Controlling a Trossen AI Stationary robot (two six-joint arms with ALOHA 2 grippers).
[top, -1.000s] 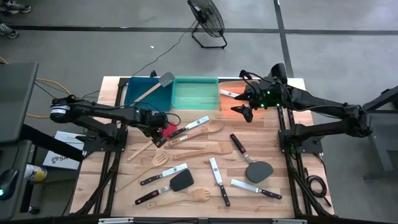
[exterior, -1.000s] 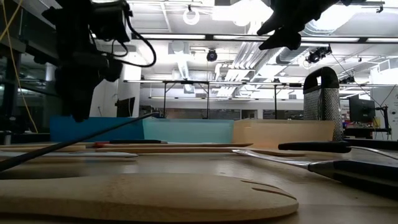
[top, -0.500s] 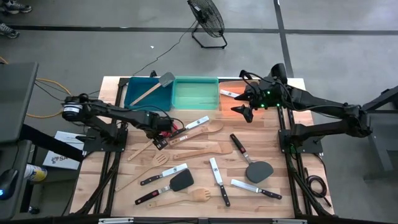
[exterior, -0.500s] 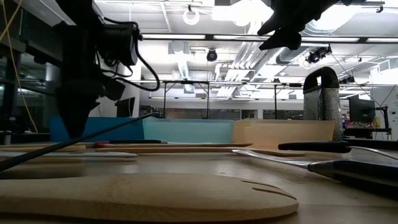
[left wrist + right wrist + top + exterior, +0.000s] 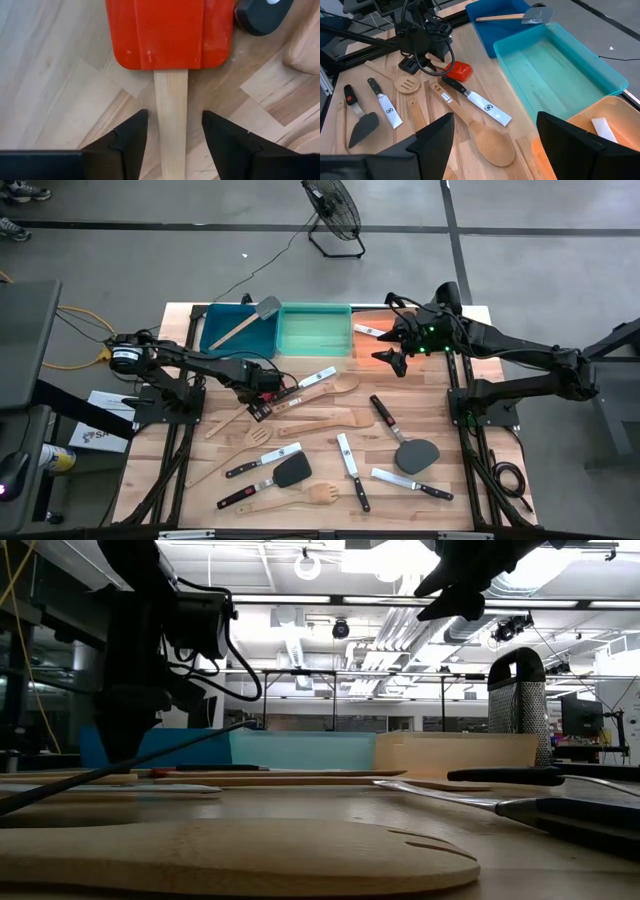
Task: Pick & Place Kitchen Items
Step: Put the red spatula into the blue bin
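The red-headed spatula (image 5: 170, 32) lies flat on the wooden table, its pale handle (image 5: 170, 115) running back between my left gripper's fingers. My left gripper (image 5: 172, 117) points straight down over it at the table's left middle (image 5: 262, 385). It is open, one finger on each side of the handle with a narrow gap on both sides. My right gripper (image 5: 388, 355) hangs open, high over the far right of the table near the orange bin (image 5: 372, 330). Other kitchen items, knives, wooden spoons and black turners, lie spread across the table.
A black-handled knife (image 5: 305, 385) and a wooden spoon (image 5: 330, 388) lie just right of the red spatula. The blue bin (image 5: 238, 330) holds a grey-headed spatula (image 5: 268, 307); the green bin (image 5: 314, 330) stands beside it. A black turner (image 5: 415, 452) lies near the right.
My left gripper has gone down toward the red spatula and a little toward the table's front edge, and now covers most of the red head in the high view. The utensils on the table have stayed where they were.
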